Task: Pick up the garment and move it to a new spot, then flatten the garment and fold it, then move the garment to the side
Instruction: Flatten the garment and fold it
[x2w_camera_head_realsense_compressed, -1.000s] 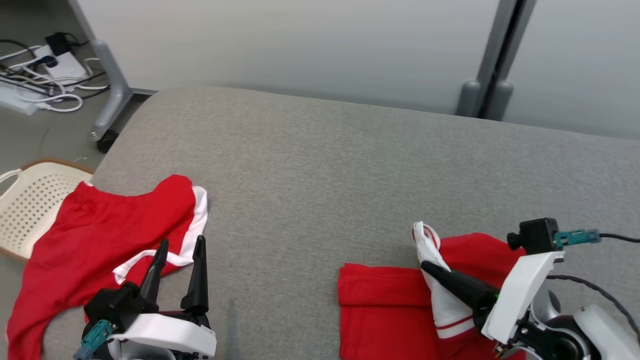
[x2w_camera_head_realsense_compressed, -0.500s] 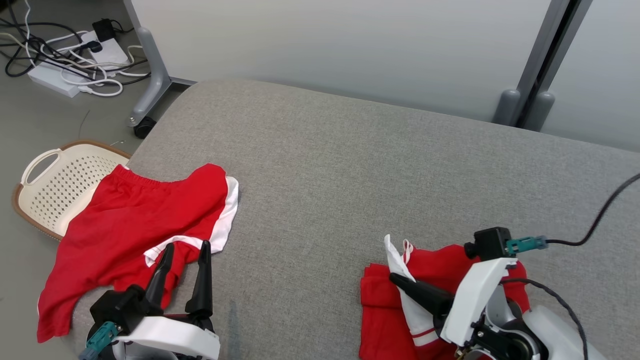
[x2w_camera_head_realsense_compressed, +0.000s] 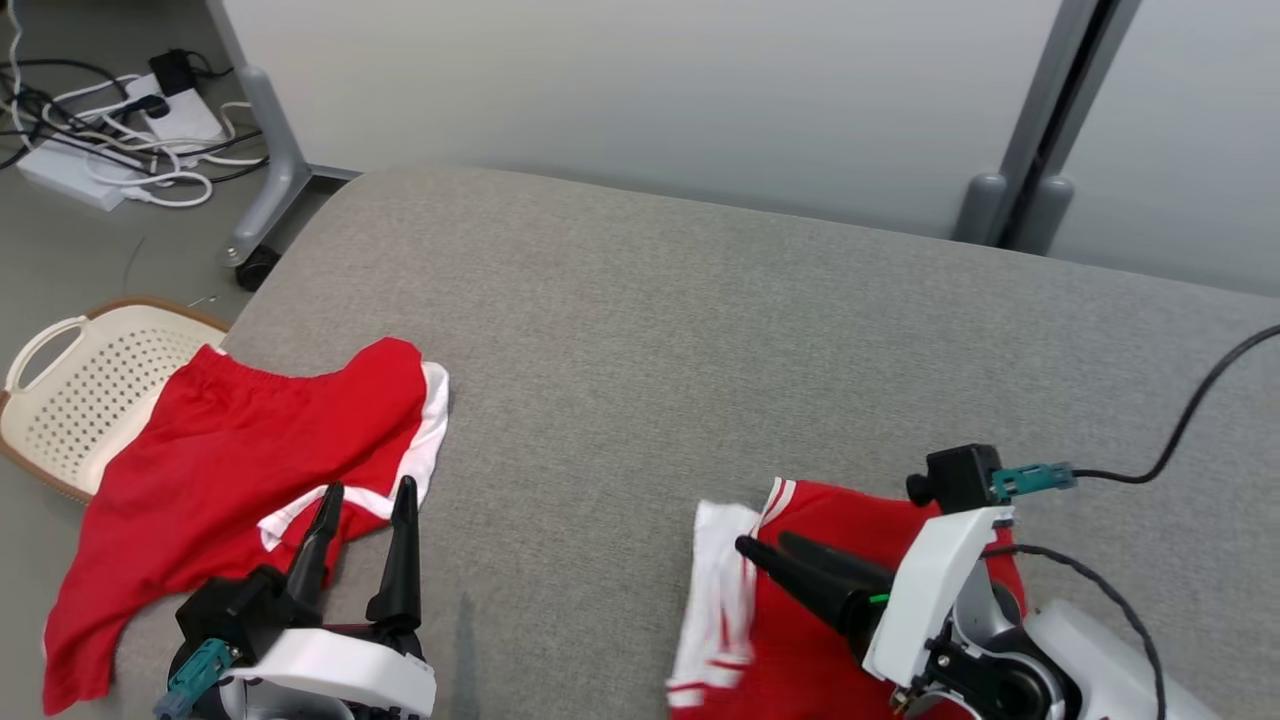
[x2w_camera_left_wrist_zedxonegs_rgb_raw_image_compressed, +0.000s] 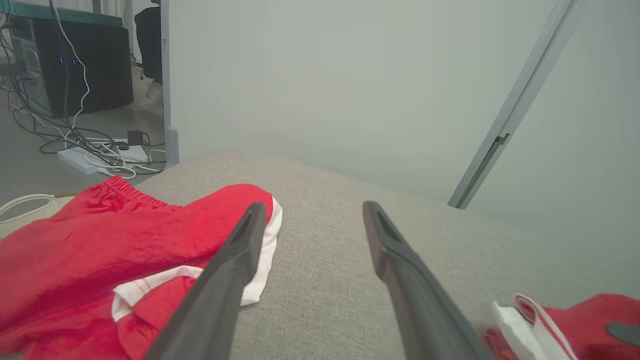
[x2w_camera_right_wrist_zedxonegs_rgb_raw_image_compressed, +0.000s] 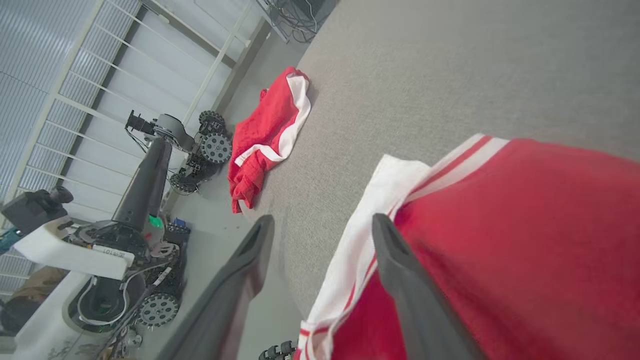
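Garment (x2w_camera_head_realsense_compressed: 860, 515): red with white, red-striped trim, folded into a compact stack at the right near edge of the grey padded surface (x2w_camera_head_realsense_compressed: 640, 330). We judge the pick-up, flattening and folding done, and the move to the side at its end. What we see left is the arm's withdrawal, and perhaps tidying the white trim (x2w_camera_head_realsense_compressed: 715, 590), which spills out at the stack's left side.

Surroundings, left to right:
- Power strip (x2w_camera_head_realsense_compressed: 100, 170) with tangled cables, on the floor at far left, well apart from the work.
- Perforated cream basket (x2w_camera_head_realsense_compressed: 80, 400), on the floor just beside the surface's left edge.
- Red shorts (x2w_camera_head_realsense_compressed: 230, 450), unfolded, draped over that left edge and partly over the basket; we count them a separate item.
- Left gripper (x2w_camera_head_realsense_compressed: 369, 487): fingers spread, empty, tips over the shorts' white hem. Whether they touch it we cannot tell.
- Right gripper (x2w_camera_head_realsense_compressed: 763, 541): fingers parted, grasping nothing, lying low over the garment's left part.
- Black cable (x2w_camera_head_realsense_compressed: 1190, 420), trailing across the surface at right.

In the way: only the right fingers themselves, which lie close to the loose trim and could drag it on withdrawal.
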